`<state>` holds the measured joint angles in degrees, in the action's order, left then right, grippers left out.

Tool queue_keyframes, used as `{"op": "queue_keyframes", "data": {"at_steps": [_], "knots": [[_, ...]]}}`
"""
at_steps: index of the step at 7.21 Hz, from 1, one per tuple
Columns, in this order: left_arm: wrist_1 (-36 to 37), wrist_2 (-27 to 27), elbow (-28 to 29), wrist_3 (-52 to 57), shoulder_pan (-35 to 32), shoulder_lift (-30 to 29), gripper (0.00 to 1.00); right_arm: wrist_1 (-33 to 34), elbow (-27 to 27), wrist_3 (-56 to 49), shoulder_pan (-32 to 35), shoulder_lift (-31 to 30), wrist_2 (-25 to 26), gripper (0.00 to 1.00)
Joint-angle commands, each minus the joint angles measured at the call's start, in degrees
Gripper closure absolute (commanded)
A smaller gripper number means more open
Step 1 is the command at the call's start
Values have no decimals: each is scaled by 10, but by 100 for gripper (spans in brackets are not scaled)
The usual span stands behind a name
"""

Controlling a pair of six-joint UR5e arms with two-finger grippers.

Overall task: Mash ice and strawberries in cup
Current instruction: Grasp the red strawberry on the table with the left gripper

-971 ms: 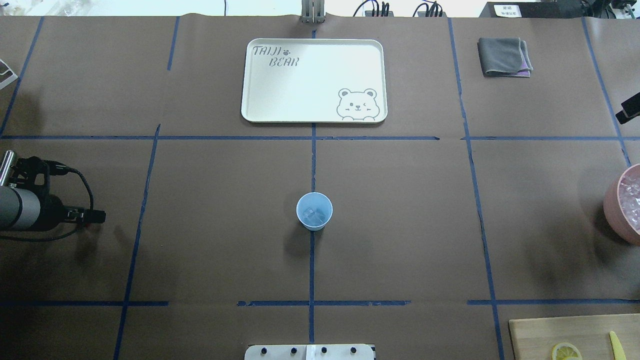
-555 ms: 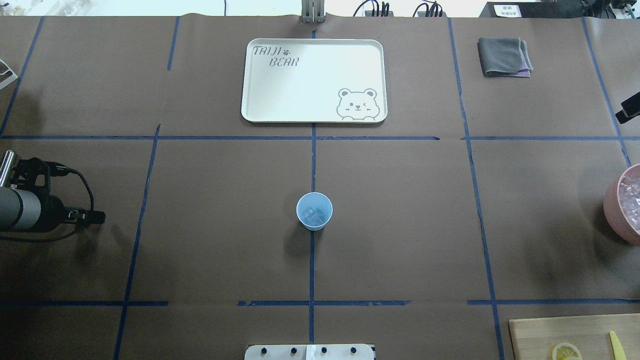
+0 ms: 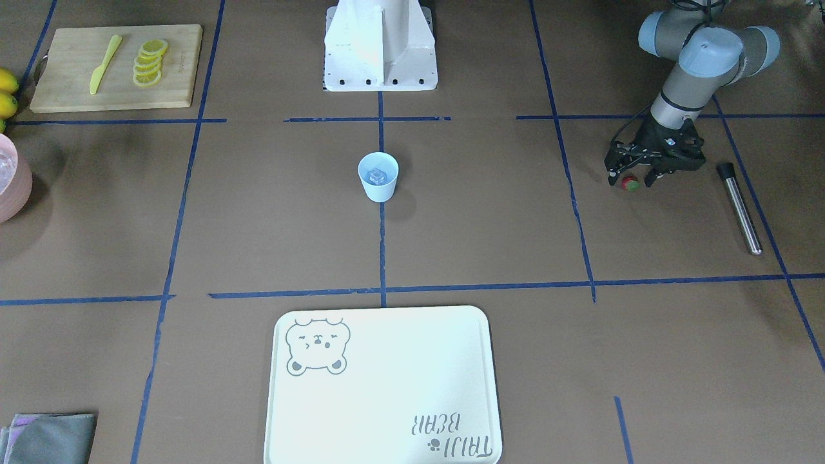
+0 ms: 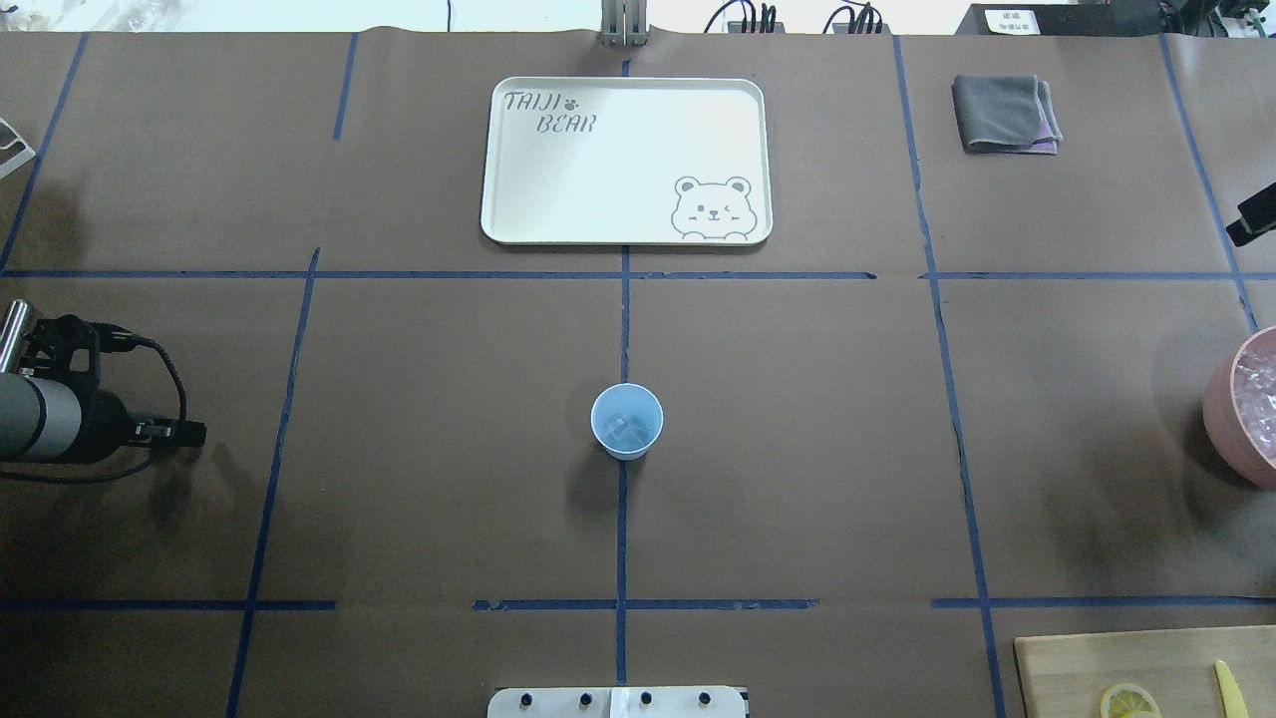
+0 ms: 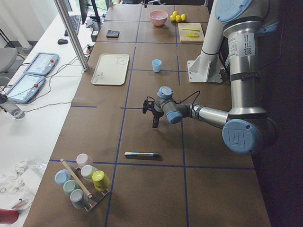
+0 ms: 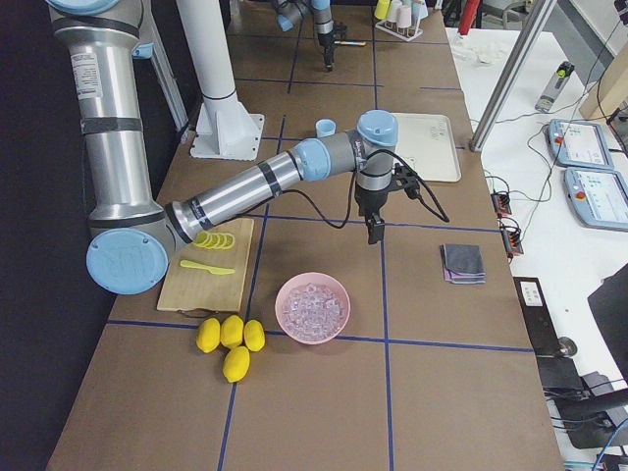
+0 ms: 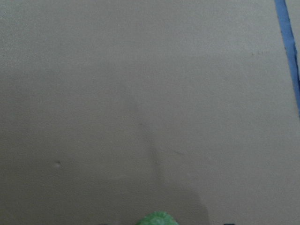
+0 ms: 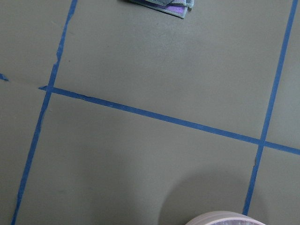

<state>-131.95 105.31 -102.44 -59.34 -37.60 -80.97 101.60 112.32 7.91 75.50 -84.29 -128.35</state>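
Facing the robot, the front view showed the left gripper [image 3: 632, 180] low over the table on the right, jaws spread either side of the strawberry [image 3: 630, 185], not clamped on it. Metal rod [image 3: 740, 207] lay near, farther right. Cup [image 3: 378, 177] stood mid-table, well apart, with ice [image 3: 377, 174] inside. Overhead: cup central, left arm at the left edge. Left wrist: only the berry's green cap, bottom edge. Right-side view: right gripper [image 6: 376, 234] hung near the pink bowl [image 6: 313, 307]; whether spread or closed could not be told.
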Motion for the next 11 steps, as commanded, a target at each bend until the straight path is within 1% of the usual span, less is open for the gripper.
{"op": "queue_keyframes", "data": {"at_steps": [1, 2, 5, 6, 7, 8, 9, 10, 11], "knots": [[0, 1, 1, 0, 0, 0, 38, 0, 0, 0, 0, 0, -2, 1], [0, 1, 1, 0, 0, -1, 47, 0, 0, 0, 0, 0, -2, 1], [0, 2, -2, 2, -1, 0, 85, 0, 1, 0, 0, 0, -3, 1], [4, 12, -15, 2, -5, 1, 94, 0, 1, 0, 0, 0, -3, 1], [10, 56, -41, 2, -11, 6, 97, 0, 0, -1, 4, 1, -3, 1], [33, 73, -63, 2, -30, 4, 99, 0, -1, -2, 10, 0, -4, 1], [105, 93, -96, 6, -46, -5, 99, 0, -7, -6, 20, -1, -4, 1], [183, 96, -132, 8, -48, -42, 100, 0, -27, -47, 42, -3, -14, 1], [284, 101, -160, 8, -49, -103, 100, 0, -57, -105, 74, -4, -27, 1]]}}
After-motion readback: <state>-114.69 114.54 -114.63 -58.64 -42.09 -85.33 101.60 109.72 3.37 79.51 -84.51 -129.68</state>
